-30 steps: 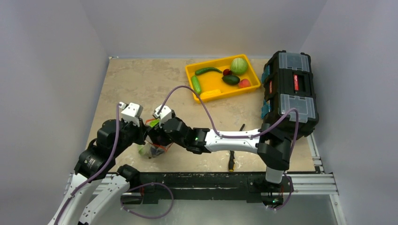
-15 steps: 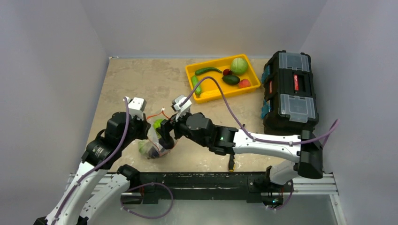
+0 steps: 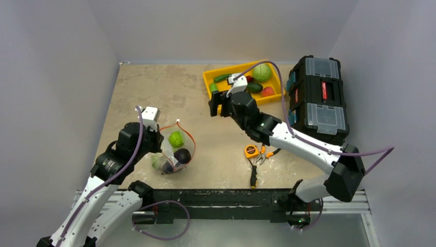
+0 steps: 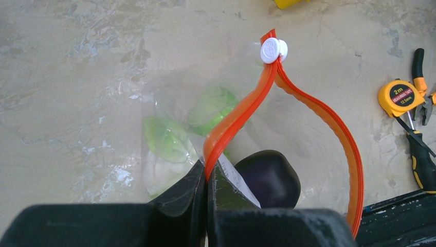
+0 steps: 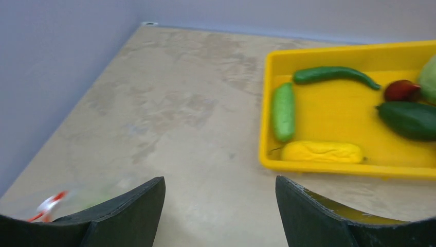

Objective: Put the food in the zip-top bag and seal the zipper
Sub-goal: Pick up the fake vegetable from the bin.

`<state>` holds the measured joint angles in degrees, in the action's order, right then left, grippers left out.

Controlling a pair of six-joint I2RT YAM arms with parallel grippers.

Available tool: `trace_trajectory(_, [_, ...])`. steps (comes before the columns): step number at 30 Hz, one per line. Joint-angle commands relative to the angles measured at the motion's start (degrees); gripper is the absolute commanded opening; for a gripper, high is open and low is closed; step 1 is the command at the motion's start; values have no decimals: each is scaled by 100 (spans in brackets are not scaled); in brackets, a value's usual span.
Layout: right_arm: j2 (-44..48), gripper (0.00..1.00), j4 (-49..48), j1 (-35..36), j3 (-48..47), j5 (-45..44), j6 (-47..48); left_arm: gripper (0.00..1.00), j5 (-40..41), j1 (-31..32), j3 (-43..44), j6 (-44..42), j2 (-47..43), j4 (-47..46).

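Note:
The clear zip-top bag (image 3: 172,152) lies at the near left with its mouth open. Its orange-red zipper (image 4: 241,110) loops apart, the white slider tab (image 4: 272,50) at the far end. Inside are a small green cabbage (image 3: 176,139), a purple eggplant (image 3: 182,155) and a pale cauliflower (image 3: 157,161). My left gripper (image 4: 207,177) is shut on the zipper strip at the bag's near end. My right gripper (image 5: 220,188) is open and empty above the table beside the yellow tray (image 3: 226,105), which holds cucumbers, a green cabbage and red pieces.
A black toolbox (image 3: 317,98) stands at the right. An orange tape measure (image 3: 251,151) and black-and-orange pliers (image 3: 254,172) lie on the table near the front middle. The tray (image 5: 267,128) sits at the far right of the right wrist view.
My right gripper has left the bag, lifted and swung back right toward the yellow tray. The bag's mouth now gapes open. The left gripper has kept its hold.

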<state>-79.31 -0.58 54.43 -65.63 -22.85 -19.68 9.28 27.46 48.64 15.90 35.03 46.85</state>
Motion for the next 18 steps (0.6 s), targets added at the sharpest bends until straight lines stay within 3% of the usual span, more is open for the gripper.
trace_trajectory(1, [-316, 78, 216, -635, -363, 243, -193, 0, 100, 21, 212, 75, -6, -80])
trace_trajectory(8, [-1598, 72, 116, -1774, -1146, 1384, -242, 0, 59, 22, 214, 71, 13, -88])
trace_trajectory(13, [-3014, 62, 772, -2384, -2470, 2125, -259, 0, 31, 21, 210, 55, 17, -97])
trace_trajectory(18, [-4166, 60, 1177, -2719, -3585, 2585, -75, 0, -42, 22, 216, 32, 81, -98])
